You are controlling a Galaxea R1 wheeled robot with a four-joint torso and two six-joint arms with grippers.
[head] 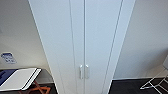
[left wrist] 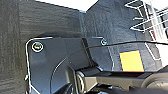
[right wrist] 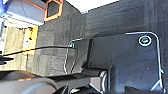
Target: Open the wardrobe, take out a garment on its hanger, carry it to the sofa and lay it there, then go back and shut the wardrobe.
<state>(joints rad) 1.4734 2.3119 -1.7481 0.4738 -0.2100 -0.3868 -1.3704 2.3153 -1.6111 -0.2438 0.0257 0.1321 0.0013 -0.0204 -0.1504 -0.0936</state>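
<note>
While both doors meet shut, tall white wardrobe (head: 82, 37), paired vertical handles (head: 84, 71), fingers are fully open

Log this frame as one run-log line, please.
stage: facing wardrobe | doors: shut | handles: untouched | arms: low over dark carpet | garment: none seen

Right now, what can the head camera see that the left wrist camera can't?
The head view has the white wardrobe with both doors shut, its two small handles side by side, the pale wall, and a folded white table to one side. The left wrist view has an orange-yellow square low by the floor. Both share the dark carpet and a white wire rack.
</note>
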